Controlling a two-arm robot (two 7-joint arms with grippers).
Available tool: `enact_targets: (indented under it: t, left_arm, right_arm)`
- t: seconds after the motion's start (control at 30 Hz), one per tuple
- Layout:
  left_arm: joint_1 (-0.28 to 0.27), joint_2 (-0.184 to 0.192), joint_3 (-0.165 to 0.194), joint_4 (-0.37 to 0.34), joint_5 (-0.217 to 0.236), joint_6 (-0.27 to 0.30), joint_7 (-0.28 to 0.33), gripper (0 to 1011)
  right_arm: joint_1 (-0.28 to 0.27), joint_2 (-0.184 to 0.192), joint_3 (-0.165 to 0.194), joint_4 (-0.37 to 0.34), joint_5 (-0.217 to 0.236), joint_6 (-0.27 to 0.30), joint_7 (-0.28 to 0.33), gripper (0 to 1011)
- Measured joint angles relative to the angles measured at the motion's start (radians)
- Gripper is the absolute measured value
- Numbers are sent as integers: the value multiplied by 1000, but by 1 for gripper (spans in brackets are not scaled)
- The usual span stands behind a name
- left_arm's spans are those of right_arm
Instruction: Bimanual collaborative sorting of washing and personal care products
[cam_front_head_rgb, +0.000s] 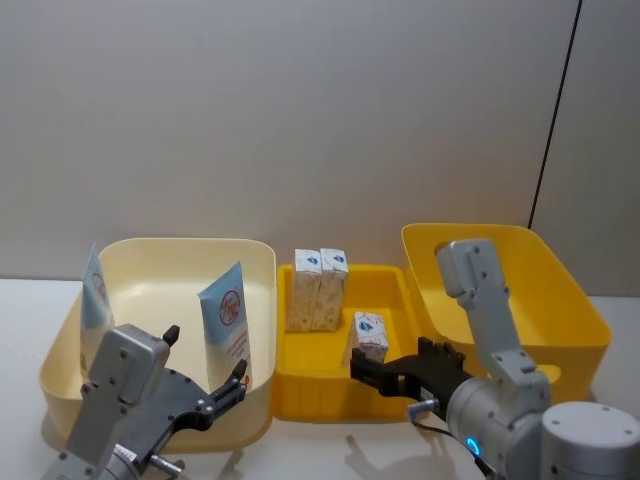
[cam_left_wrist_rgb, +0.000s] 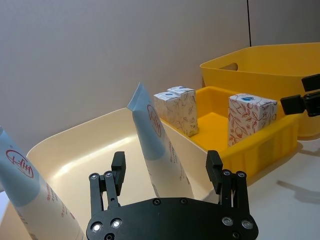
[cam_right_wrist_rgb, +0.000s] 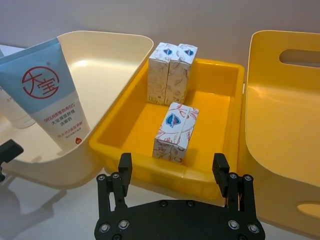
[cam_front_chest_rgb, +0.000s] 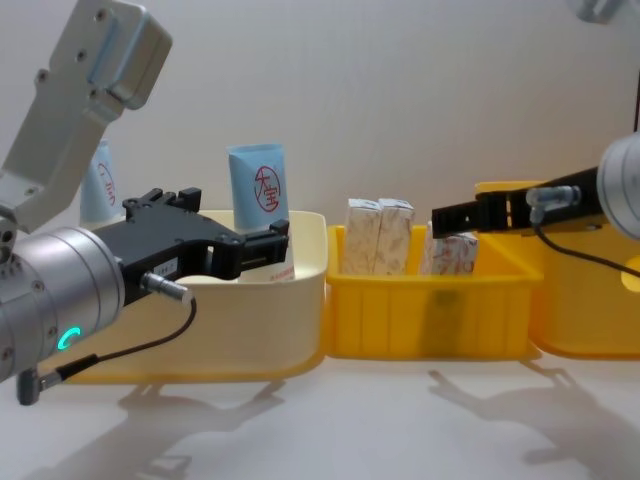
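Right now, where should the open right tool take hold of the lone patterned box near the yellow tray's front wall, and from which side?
Grip the lone box by its upper half, across the side faces, coming from the robot's side, tilted slightly down. It stands upright with space around it, but the tray's front wall screens its base, so the right tool should reach over that wall, coming in nearly level.

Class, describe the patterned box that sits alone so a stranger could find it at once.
Find the small yellow tray between the cream bin and the large yellow bin. Inside, a pair of boxes stands at the far wall. The lone box sits apart, nearer the robot.
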Motion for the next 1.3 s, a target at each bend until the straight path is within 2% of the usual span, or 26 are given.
enact_targets:
  t: [0.3, 0.6, 1.3]
  left_arm:
    - [0, 0, 0, 0, 0, 0, 0, 1003]
    - [0, 0, 0, 0, 0, 0, 0, 1003]
    - [0, 0, 0, 0, 0, 0, 0, 1003]
  right_arm:
    - [27, -38, 11, 37, -3, 11, -18, 1001]
    - [67, -71, 12, 110, -8, 19, -24, 1001]
    - [175, -118, 2, 273, -40, -3, -24, 1001]
